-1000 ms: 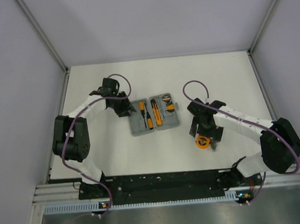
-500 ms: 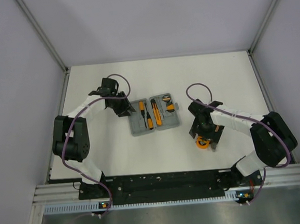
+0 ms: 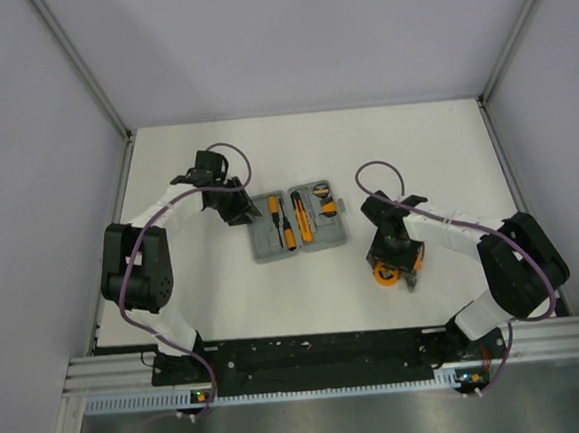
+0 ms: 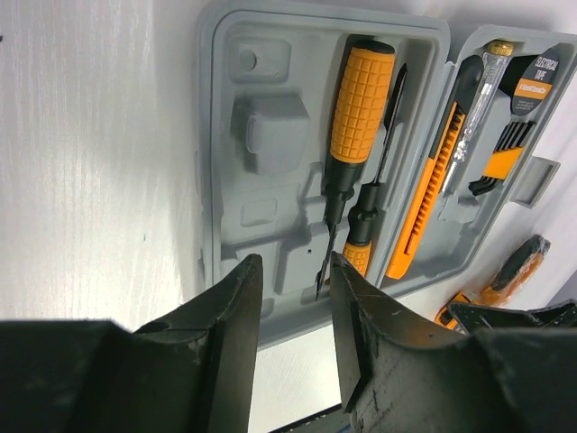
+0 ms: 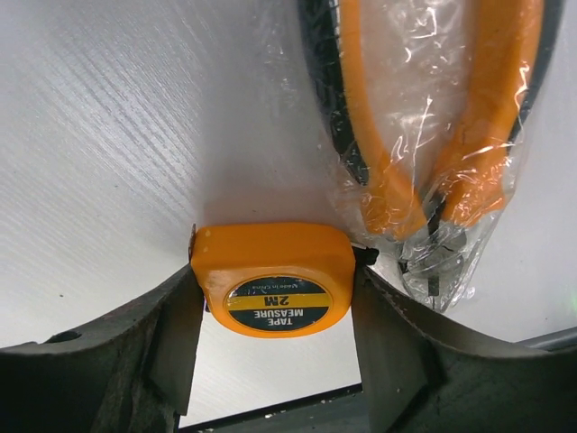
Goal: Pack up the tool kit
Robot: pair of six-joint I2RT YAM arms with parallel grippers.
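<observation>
The grey case (image 3: 263, 245) lies open in the middle of the table, with orange-and-black screwdrivers (image 3: 283, 220) seated in it. In the left wrist view the case's tray (image 4: 261, 135) holds a large screwdriver (image 4: 361, 90) and a smaller one (image 4: 359, 236). My left gripper (image 3: 241, 208) sits at the case's left edge, open and empty (image 4: 287, 281). My right gripper (image 3: 391, 265) is shut on the orange tape measure (image 5: 270, 275), which also shows in the top view (image 3: 383, 274). Bagged orange pliers (image 5: 433, 135) lie just beyond it.
The case's lid half (image 4: 505, 117) holds an orange knife (image 4: 428, 198), a test pen and hex keys. Grey walls and rails enclose the white table (image 3: 435, 155). The black base rail (image 3: 310, 353) runs along the near edge.
My right gripper has turned and shifted slightly left over the tape measure, with its fingers now against the tape's sides. The left arm and the case have not moved.
</observation>
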